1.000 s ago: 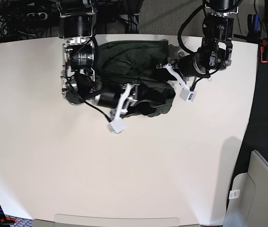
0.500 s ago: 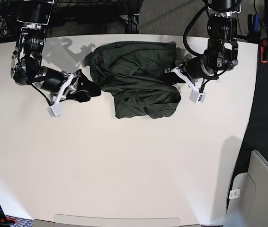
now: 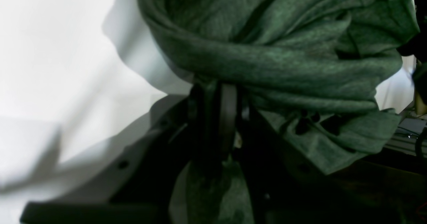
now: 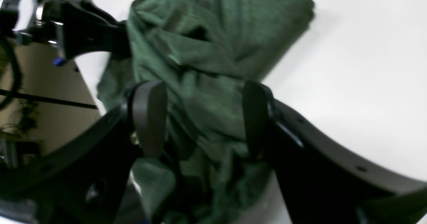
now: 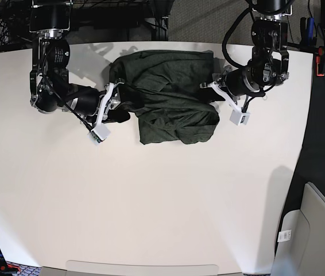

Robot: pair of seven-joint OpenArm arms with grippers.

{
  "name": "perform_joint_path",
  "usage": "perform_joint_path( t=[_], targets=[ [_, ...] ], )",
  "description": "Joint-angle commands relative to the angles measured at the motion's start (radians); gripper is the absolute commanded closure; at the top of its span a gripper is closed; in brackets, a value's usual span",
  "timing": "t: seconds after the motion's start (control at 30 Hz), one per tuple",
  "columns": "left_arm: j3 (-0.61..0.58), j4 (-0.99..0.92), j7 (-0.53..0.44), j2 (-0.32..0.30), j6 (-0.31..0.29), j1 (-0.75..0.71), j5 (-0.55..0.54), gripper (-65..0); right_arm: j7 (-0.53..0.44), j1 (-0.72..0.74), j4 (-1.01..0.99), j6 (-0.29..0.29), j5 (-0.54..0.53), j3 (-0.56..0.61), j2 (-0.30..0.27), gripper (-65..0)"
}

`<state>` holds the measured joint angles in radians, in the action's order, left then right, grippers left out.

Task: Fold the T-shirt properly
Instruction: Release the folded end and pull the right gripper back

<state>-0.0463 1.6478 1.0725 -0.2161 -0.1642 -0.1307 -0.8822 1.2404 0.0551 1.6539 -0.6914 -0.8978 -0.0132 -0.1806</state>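
The dark olive-green T-shirt (image 5: 168, 98) lies bunched and wrinkled at the back of the white table (image 5: 151, 201). My left gripper (image 5: 214, 92) sits at the shirt's right edge. In the left wrist view, the left gripper (image 3: 215, 117) has its fingers close together, pinching a fold of the T-shirt (image 3: 267, 50). My right gripper (image 5: 116, 106) is at the shirt's left edge. Its fingers (image 4: 150, 117) stand wide apart in the right wrist view, with crumpled T-shirt (image 4: 206, 50) fabric lying between them.
A grey box-like object (image 5: 314, 230) stands off the table at the lower right. Cables and dark equipment (image 5: 13, 23) run along the back edge. A red item (image 5: 320, 60) sits past the table's right edge.
My right arm went from over the shirt out to the table's left, then came back to the shirt's left edge. The shirt spread out. The left gripper stayed at the right edge.
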Motion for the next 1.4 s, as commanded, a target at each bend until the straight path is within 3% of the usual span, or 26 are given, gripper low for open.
perform_joint_path(
  t=[0.0, 0.2, 0.37, 0.4, 0.53, 0.57, 0.87, 0.97, 1.13, 1.37],
  targets=[
    [0.006, 0.015, -0.01, -0.007, -0.004, 0.009, -0.016, -7.8, -0.017, 0.025, 0.015, -0.007, -0.004, 0.019, -0.004, -33.0],
    [0.006, 0.015, -0.01, -0.007, -0.004, 0.01, -0.016, -7.7, 0.035, 0.041, 0.015, -0.007, 0.076, 0.08, 0.011, -32.9],
    [0.007, 0.015, -0.01, -0.007, -0.004, 0.009, -0.019, -7.7, 0.04, 0.045, 0.015, -0.007, 0.079, 0.081, 0.013, -30.8],
    [0.007, 0.015, -0.01, -0.007, -0.004, 0.009, -0.019, -7.7, 0.042, 0.045, 0.015, -0.007, 0.079, 0.081, 0.013, -27.5],
    [0.007, 0.015, -0.01, -0.007, -0.004, 0.007, -0.021, -7.9, 0.042, 0.045, 0.012, -0.007, 0.082, 0.081, 0.014, -2.9],
    [0.007, 0.015, -0.01, -0.007, -0.004, 0.007, -0.021, -8.0, 0.042, 0.045, 0.012, -0.007, 0.082, 0.081, 0.014, 0.0],
    [0.007, 0.018, -0.01, -0.009, -0.004, -0.019, -0.021, -21.0, 0.042, 0.041, 0.012, -0.007, 0.082, 0.077, 0.014, -1.0],
    [0.023, 0.018, -0.015, -0.012, -0.004, -0.019, -0.018, -20.9, 0.04, 0.041, 0.012, -0.007, 0.081, 0.078, 0.014, -1.0],
    [0.17, 0.022, -0.01, -0.003, -0.004, -0.045, -0.022, -20.9, 0.04, 0.039, 0.019, -0.007, 0.078, 0.075, 0.039, -1.0],
    [0.323, 0.073, -0.008, 0.016, -0.004, -0.082, -0.022, -20.9, 0.04, 0.044, 0.021, -0.007, -0.09, 0.071, 0.045, -1.0]
  ],
)
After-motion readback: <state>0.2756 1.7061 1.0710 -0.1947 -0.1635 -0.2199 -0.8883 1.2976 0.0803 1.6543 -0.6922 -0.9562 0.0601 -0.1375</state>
